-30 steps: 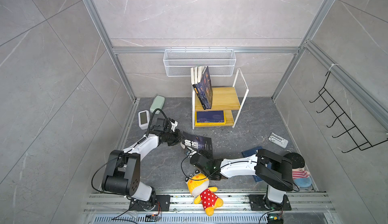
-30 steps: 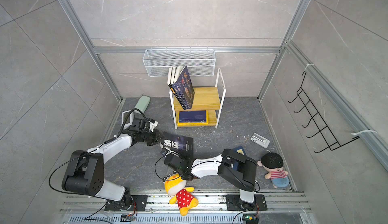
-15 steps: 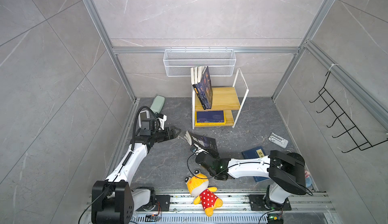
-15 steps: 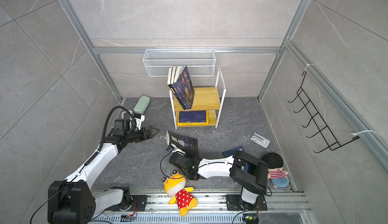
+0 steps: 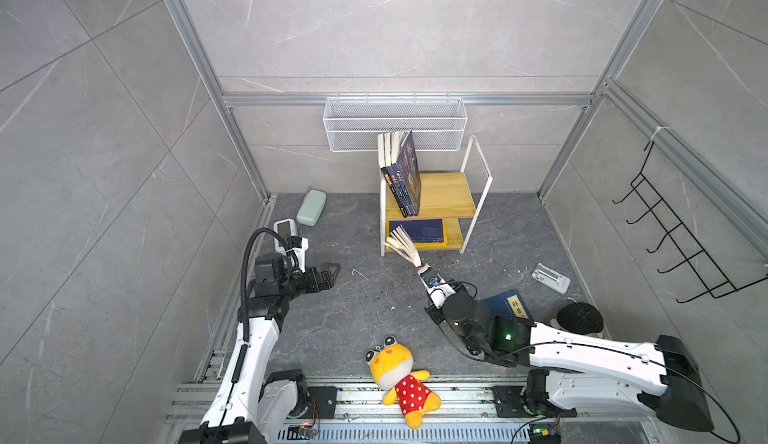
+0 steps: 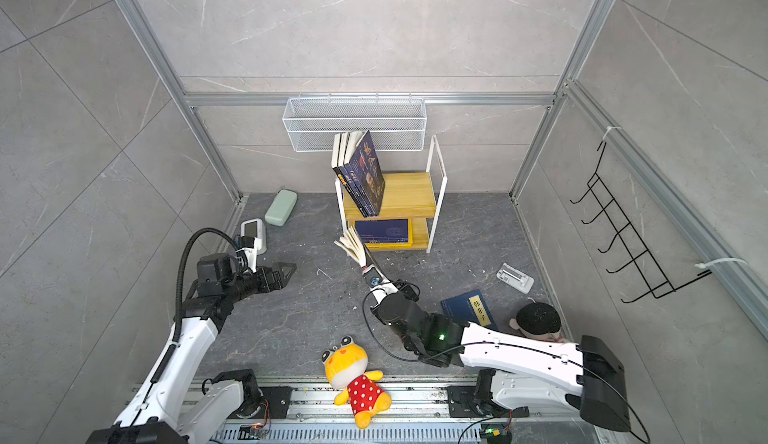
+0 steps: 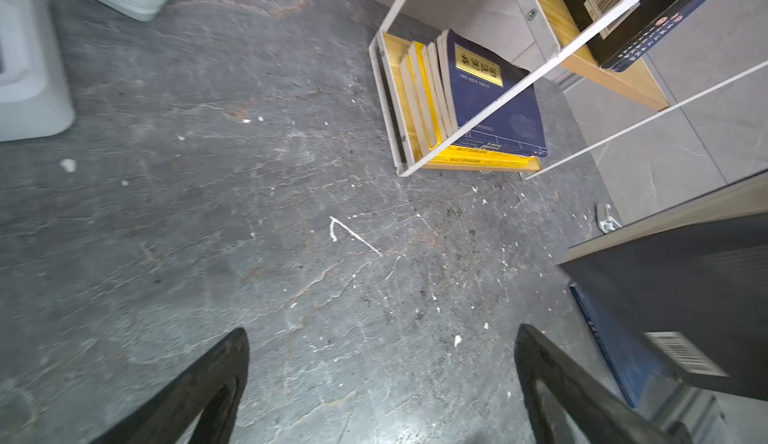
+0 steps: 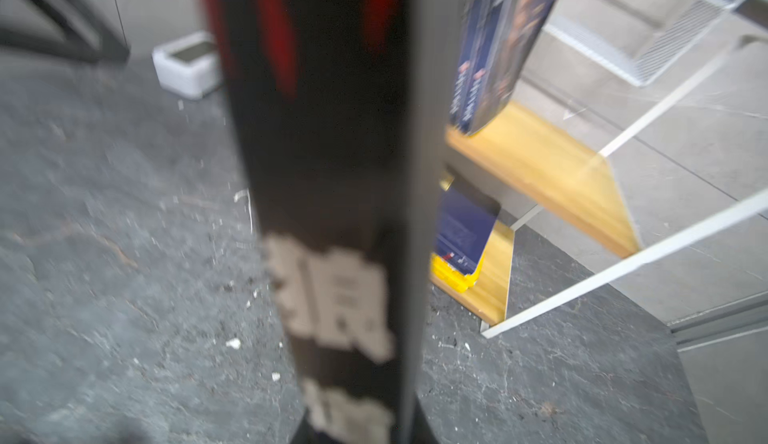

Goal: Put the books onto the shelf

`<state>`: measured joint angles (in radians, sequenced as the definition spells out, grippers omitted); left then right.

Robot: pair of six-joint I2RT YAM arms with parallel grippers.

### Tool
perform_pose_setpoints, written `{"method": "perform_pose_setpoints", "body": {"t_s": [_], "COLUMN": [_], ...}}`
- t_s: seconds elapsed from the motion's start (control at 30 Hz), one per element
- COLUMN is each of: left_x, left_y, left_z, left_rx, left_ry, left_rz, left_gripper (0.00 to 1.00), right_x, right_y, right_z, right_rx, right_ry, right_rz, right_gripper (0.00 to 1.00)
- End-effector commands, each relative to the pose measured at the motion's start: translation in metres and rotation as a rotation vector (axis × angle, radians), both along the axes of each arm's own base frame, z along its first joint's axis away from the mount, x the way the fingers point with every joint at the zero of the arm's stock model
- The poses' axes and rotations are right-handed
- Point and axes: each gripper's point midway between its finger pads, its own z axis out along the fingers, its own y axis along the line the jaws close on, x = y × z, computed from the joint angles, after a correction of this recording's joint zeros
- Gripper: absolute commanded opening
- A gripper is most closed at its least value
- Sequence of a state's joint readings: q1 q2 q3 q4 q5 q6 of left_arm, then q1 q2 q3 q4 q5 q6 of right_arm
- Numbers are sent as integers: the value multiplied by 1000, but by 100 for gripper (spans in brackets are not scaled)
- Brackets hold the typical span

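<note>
Withdrawn: left claw (image 5: 329,274), wide open, empty | right claw (image 5: 422,270) gripping book (image 5: 401,244), pages fanned, near shelf (image 5: 440,196)

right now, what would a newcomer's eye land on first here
A dark book, pages fanned out, is held by the right end effector just in front of the shelf, by its bottom tier. A few books lean on its top tier, and a yellow plush toy lies by the front rail. The left end effector hangs open and empty.
</note>
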<state>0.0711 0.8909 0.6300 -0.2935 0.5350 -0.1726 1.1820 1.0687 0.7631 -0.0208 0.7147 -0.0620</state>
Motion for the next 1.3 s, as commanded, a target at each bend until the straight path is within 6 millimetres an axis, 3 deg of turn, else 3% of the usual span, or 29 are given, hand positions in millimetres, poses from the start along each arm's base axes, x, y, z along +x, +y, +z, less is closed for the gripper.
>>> {"method": "perform_pose_setpoints", "body": {"t_s": [0.0, 0.17, 0.37, 0.53, 0.63, 0.87, 1.07, 1.27], "left_x": [-7, -12, -19, -20, -20, -21, -22, -20], "left_y": [-4, -1, 2, 1, -2, -6, -6, -7], "left_z": [15, 19, 23, 25, 26, 27, 29, 25], "left_rx": [36, 58, 70, 76, 77, 74, 79, 78], "left_ry": [-107, -176, -240, -261, -300, -314, -322, -310], "left_rz": [-60, -59, -69, -81, -99, -116, -119, -121], "left_gripper": [100, 100, 100, 100, 100, 100, 100, 100], "right_x": [5, 11, 36, 73, 98, 169, 220, 246], "right_y": [-15, -25, -38, -56, -57, -59, -61, -29], "right_z": [49, 97, 143, 171, 183, 177, 157, 134], "right_rx": [135, 222, 310, 369, 384, 421, 451, 474], "right_ry": [-62, -123, -170, -198, -226, -242, -226, -183], "right_rz": [-72, -123, -214, -326, -348, -398, -426, -326], "right_gripper": [0, 0, 0, 0, 0, 0, 0, 0]}}
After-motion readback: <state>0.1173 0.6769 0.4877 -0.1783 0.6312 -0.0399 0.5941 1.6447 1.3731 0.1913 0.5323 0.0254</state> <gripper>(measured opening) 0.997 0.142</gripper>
